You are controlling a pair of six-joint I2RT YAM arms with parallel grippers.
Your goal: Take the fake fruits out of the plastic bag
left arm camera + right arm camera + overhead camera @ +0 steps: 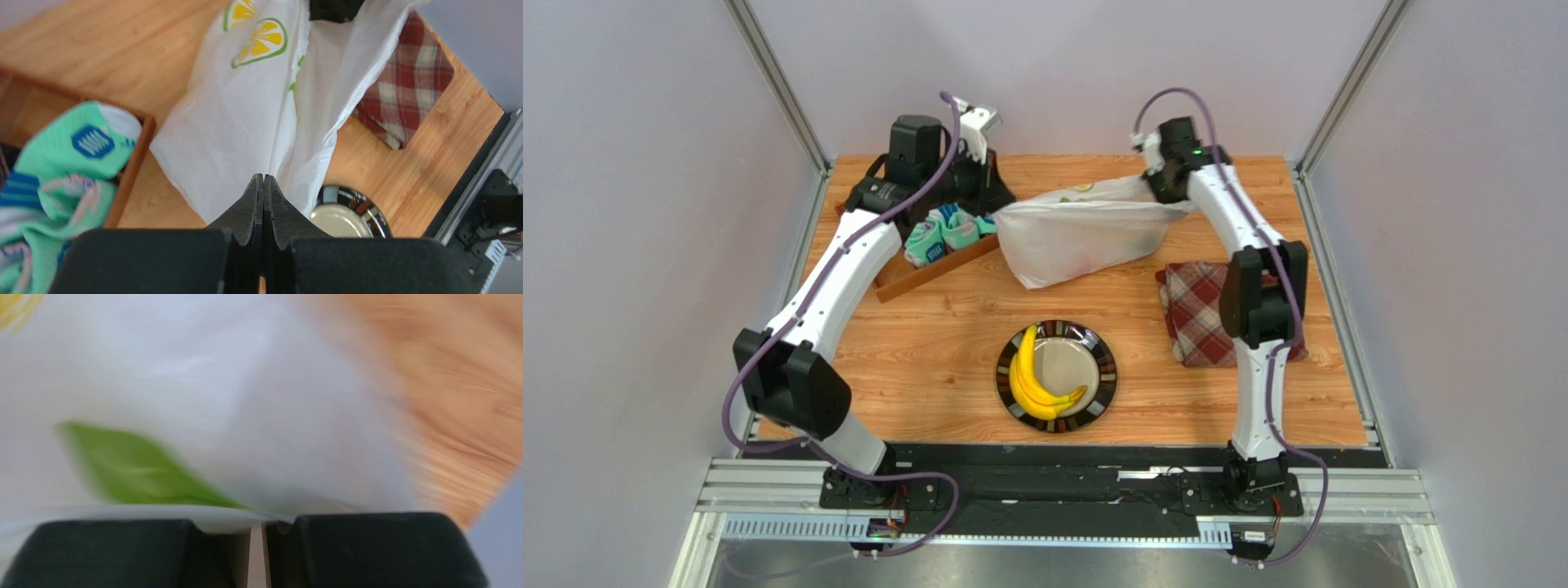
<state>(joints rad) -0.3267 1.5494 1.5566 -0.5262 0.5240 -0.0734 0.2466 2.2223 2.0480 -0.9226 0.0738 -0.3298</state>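
The left white-and-black jointed arm (836, 263) and the right arm (1241, 233) are both stretching far forward, the left black two-finger end effector (263, 179) squeezing fully closed, the right end effector (258, 530) pinching tight.

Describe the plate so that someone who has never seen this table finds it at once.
On the wooden table, toward the middle of its near edge, lies a round plate. It has a dark rim and pale centre, and it alone carries yellow bananas, unlike the white plastic bag behind it or the plaid cloth to its right.
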